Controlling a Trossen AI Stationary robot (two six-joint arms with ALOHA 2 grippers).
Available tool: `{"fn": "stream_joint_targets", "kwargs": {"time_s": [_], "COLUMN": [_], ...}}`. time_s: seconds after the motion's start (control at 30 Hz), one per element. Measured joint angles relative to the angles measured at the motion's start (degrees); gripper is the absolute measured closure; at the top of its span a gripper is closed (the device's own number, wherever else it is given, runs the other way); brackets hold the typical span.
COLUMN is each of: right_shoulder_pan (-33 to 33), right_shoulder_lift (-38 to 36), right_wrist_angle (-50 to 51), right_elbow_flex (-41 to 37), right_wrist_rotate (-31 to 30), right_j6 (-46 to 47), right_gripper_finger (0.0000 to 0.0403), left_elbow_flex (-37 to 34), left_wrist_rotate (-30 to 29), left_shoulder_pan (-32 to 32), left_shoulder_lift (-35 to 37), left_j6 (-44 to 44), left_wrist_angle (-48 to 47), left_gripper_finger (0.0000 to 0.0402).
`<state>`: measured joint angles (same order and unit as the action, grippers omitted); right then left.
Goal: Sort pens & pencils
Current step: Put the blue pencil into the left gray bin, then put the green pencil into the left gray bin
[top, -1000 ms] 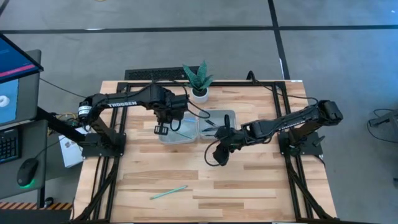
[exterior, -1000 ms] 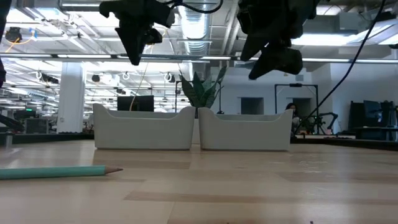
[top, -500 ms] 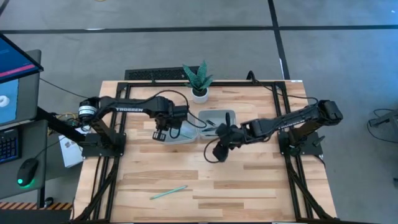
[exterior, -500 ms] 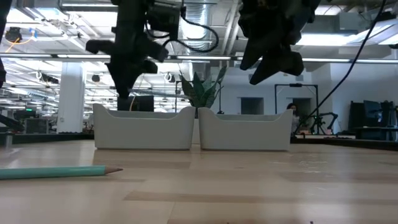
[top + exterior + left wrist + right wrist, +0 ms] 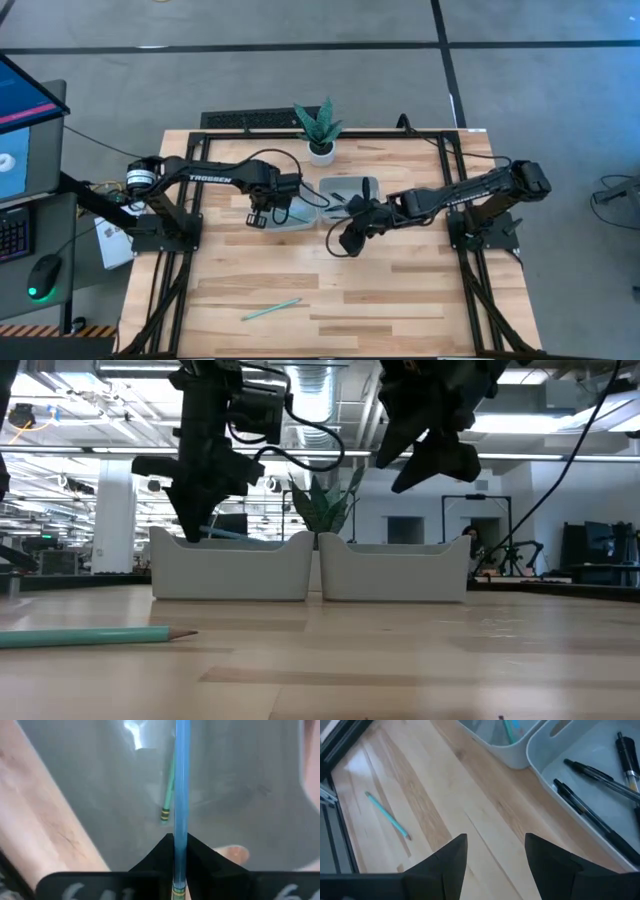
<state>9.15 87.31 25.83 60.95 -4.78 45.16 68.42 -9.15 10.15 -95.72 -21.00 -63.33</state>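
Note:
My left gripper (image 5: 258, 215) is shut on a light blue pencil (image 5: 181, 780) and hangs low over the left tray (image 5: 300, 222), its fingers at the rim (image 5: 195, 530). A second teal pencil (image 5: 167, 795) lies inside that tray. A third pencil (image 5: 270, 310) lies flat on the table near the near edge (image 5: 95, 637). My right gripper (image 5: 348, 240) is open and hovers above the table by the right tray's (image 5: 372, 185) near-left corner. Several dark pens (image 5: 592, 817) lie in the right tray. My left gripper pinches the blue pencil between its two fingers near the banded end (image 5: 175, 890). The long shaft (image 5: 179, 820) sticks forward past the fingertips, over the inside of the left tray. In the low view the shaft (image 5: 240, 536) slants down behind the tray's wall, which hides its far end.
A potted plant (image 5: 318, 128) stands just behind the two trays, at the far edge. The two trays stand side by side, touching (image 5: 315, 575). Bare wooden table (image 5: 400, 290) spreads between the trays and the near edge.
My left gripper has come down from well above the left tray to its rim and now holds the blue pencil, which shows slanting into the tray. My right gripper has stayed open and nearly in place.

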Motion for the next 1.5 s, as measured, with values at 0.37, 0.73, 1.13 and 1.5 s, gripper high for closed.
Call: {"fn": "stream_joint_targets", "kwargs": {"time_s": [0.37, 0.73, 1.13, 1.5], "right_shoulder_pan": [-1.1, -1.1, -1.1, -0.5], "right_shoulder_lift": [0.0, 0.0, 0.0, 0.0], "right_wrist_angle": [-1.4, -1.4, -1.5, -1.0], "right_elbow_flex": [0.0, 0.0, 0.0, 0.0], "right_wrist_rotate": [0.2, 0.2, 0.2, 0.3], "right_j6": [0.4, 0.4, 0.4, -0.3], "right_gripper_finger": [0.0182, 0.0182, 0.0182, 0.0182], "left_elbow_flex": [-0.1, -0.1, 3.2, 4.6], "left_wrist_rotate": [-1.7, -1.7, -1.7, -4.1], "left_shoulder_pan": [-0.5, -0.5, -0.5, -0.6], "left_shoulder_lift": [0.0, 0.0, 0.3, 20.4], "left_j6": [-2.3, -0.6, 5.5, 21.3], "left_wrist_angle": [2.4, 2.8, -0.1, -0.1], "left_gripper_finger": [0.0392, 0.0331, 0.033, 0.0329]}}
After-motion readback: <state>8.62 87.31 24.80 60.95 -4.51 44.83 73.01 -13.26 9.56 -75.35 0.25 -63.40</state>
